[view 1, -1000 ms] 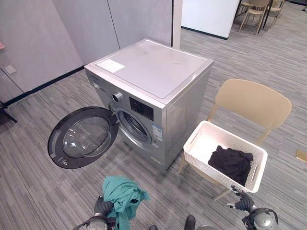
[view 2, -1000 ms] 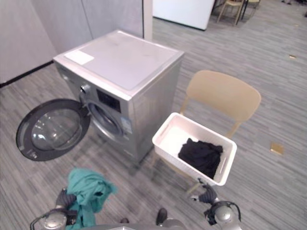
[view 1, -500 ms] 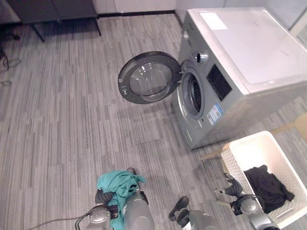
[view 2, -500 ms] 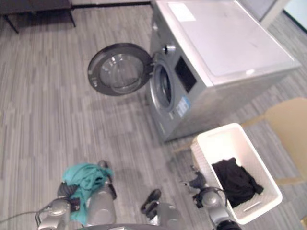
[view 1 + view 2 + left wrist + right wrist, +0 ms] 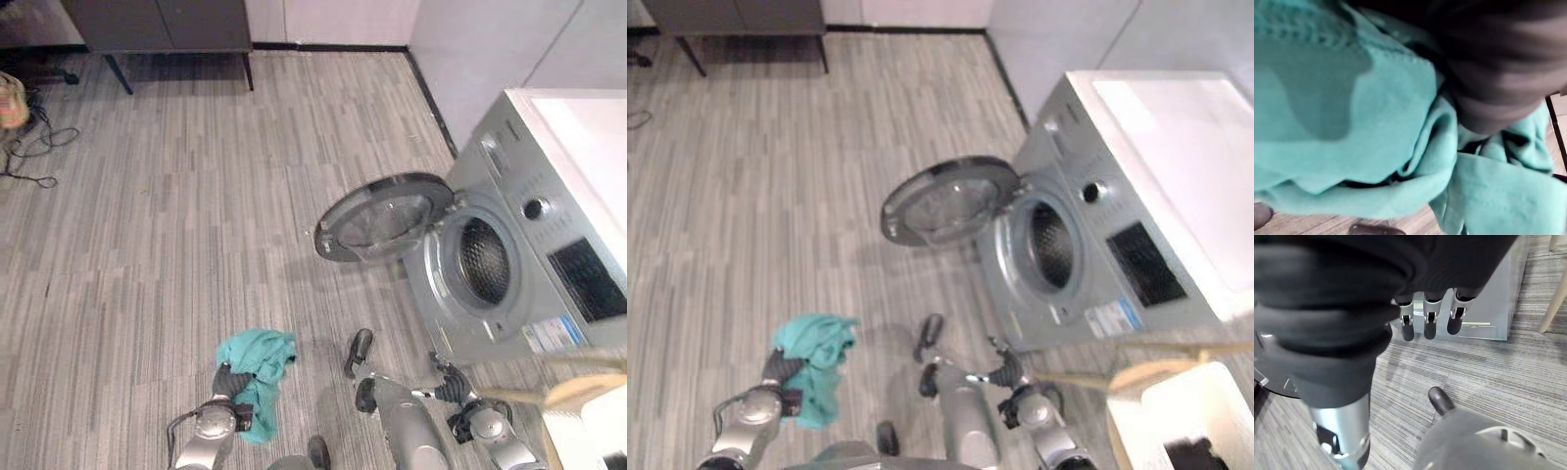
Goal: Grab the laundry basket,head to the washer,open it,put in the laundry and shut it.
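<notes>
My left hand [image 5: 228, 380], low at the left, is shut on a teal garment [image 5: 257, 360] that bunches over it and hangs down; up close the teal garment [image 5: 1352, 107] wraps the hand. The silver washer [image 5: 549, 225] stands at the right, its round door [image 5: 384, 215] swung wide open and the drum [image 5: 485, 259] dark and bare. My right hand [image 5: 1004, 370] hangs open near the washer's front, its fingers [image 5: 1430, 323] relaxed and holding nothing. The white laundry basket [image 5: 1215, 392] sits at the lower right with a black garment [image 5: 1190, 455] in it.
A tan chair [image 5: 580, 388] carries the basket, right beside the washer. A dark cabinet [image 5: 157, 20] on legs stands against the far wall, and loose cables [image 5: 29, 147] lie on the floor at the far left. Grey plank floor spreads in front of the open door.
The whole view has swung left: the washer now sits at the right edge and the basket is nearly out of frame. My left hand still holds the teal garment.
</notes>
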